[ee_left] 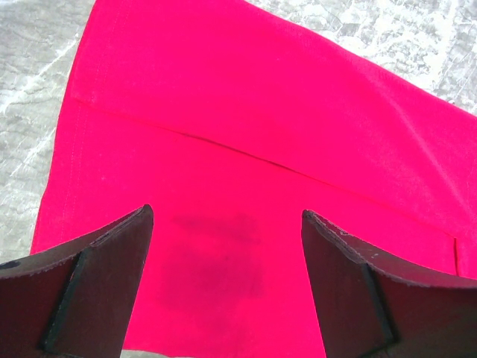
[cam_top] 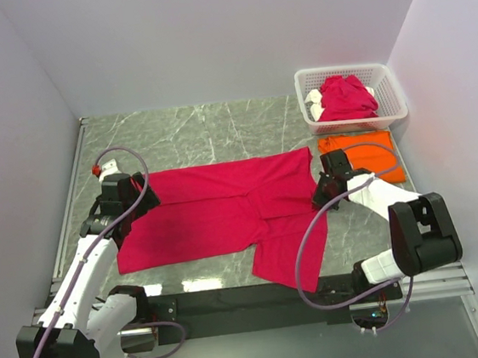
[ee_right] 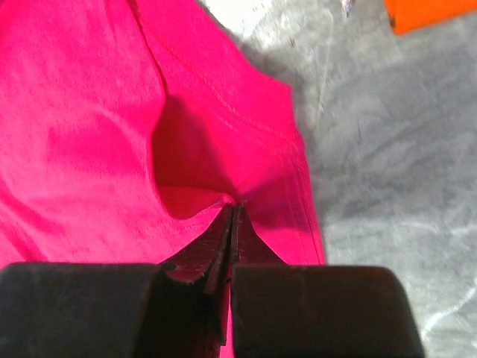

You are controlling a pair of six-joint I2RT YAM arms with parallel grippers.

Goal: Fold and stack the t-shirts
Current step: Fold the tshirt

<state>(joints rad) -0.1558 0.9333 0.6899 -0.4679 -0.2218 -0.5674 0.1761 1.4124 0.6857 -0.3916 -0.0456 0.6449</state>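
A crimson-pink t-shirt (cam_top: 217, 211) lies spread flat across the marble table, one sleeve hanging toward the near edge. My left gripper (cam_top: 142, 205) hovers over its left end; in the left wrist view the gripper (ee_left: 226, 216) is open, with only flat crimson-pink t-shirt cloth (ee_left: 246, 112) below the fingers. My right gripper (cam_top: 320, 197) sits at the shirt's right edge. In the right wrist view this gripper (ee_right: 235, 210) is shut, pinching a raised fold of the crimson-pink t-shirt (ee_right: 89, 134) near its stitched hem. A folded orange t-shirt (cam_top: 361, 154) lies flat just behind the right gripper.
A white lattice basket (cam_top: 361, 122) at the back right holds another crumpled crimson-pink shirt (cam_top: 346, 98). The orange t-shirt's corner (ee_right: 425, 13) shows past bare marble (ee_right: 387, 149). Walls close in the table on the left, back and right.
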